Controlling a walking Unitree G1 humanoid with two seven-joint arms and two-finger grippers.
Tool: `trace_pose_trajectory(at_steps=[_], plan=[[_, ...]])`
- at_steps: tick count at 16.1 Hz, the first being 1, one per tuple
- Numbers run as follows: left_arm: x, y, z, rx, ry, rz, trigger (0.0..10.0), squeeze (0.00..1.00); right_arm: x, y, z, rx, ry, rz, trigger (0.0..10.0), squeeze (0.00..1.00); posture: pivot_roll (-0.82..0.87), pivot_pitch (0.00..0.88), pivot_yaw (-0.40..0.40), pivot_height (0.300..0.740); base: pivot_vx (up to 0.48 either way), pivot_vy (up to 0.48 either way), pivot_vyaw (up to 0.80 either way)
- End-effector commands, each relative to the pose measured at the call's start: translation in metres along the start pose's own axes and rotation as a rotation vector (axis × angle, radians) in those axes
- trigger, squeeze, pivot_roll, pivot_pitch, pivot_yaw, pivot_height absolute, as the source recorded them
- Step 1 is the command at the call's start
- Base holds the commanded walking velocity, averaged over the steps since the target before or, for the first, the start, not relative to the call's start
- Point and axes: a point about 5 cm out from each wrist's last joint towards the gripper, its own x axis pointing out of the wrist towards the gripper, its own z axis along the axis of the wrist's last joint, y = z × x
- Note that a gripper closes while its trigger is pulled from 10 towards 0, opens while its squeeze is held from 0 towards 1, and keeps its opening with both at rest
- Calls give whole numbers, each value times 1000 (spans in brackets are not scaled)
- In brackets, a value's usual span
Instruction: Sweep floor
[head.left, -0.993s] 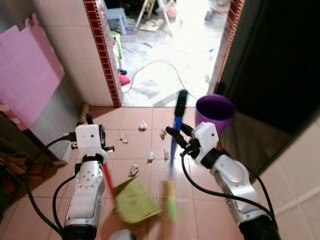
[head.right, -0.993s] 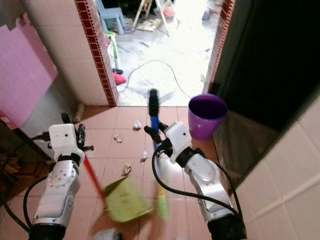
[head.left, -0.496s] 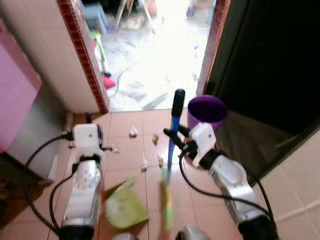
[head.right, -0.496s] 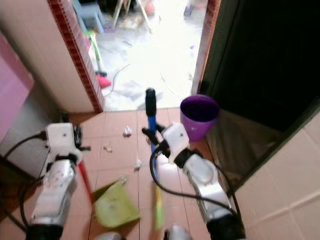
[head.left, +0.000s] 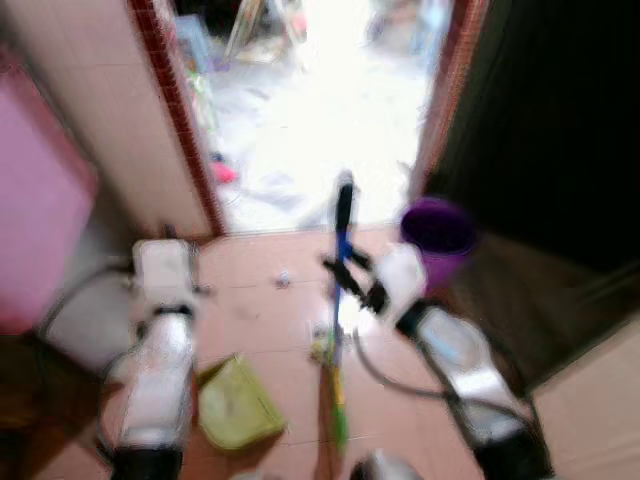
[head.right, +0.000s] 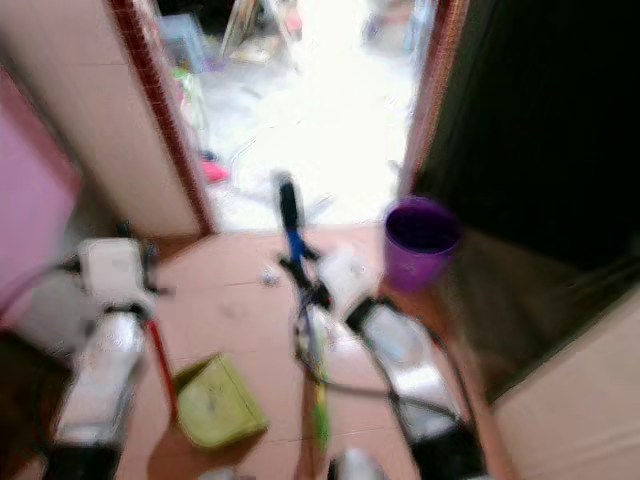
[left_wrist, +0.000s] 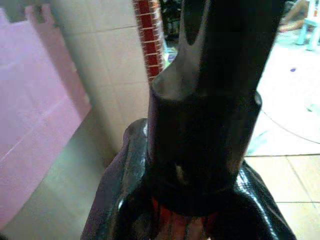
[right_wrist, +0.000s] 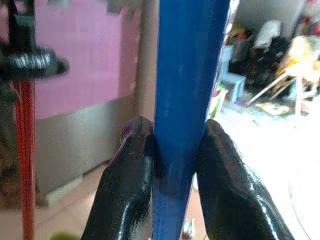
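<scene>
sweeping well calls for this: keep your right pincer (right_wrist: 175, 165) clenched on the blue broom handle (right_wrist: 187, 75), draw the green bristles (head.left: 337, 400) low across the terracotta floor (head.left: 260, 300) toward the green dustpan (head.left: 235, 405), and hold the pan's lip flat. your left pincer (left_wrist: 200, 215) is clenched round the dustpan's red handle (head.right: 160, 365). one pale scrap (head.left: 283, 278) lies near the doorway, well apart from the pan; purple bucket (head.left: 437, 235) stands right.

two silver arms with white wrist blocks; black cables looping off them; glossy black fingers (right_wrist: 127, 190)
</scene>
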Motion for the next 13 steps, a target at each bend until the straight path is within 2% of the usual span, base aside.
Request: trace_pose_trajectory(at_steps=[1,3,8,10,13], plan=[[2,1,8,-15,-30,-3,10000,0,8,-2,18,-52,-78,0,10000,0,-116,0,25,740,0,0,0],[4,2,5,23,-17,-13,10000,0,9,-1,18,-53,-78,1,10000,0,-110,0,23,740,0,0,0],[12,-12,7,-40,-27,-171,10000,0,12,-4,18,-60,-69,-20,10000,0,-115,0,26,740,0,0,0],[15,-18,10,-49,-39,-194,10000,0,11,-6,14,-46,-39,-36,10000,0,-118,0,28,740,0,0,0],[17,-20,11,-53,-49,-211,10000,0,10,-6,14,-54,-39,-37,10000,0,-124,0,33,740,182,0,-800]])
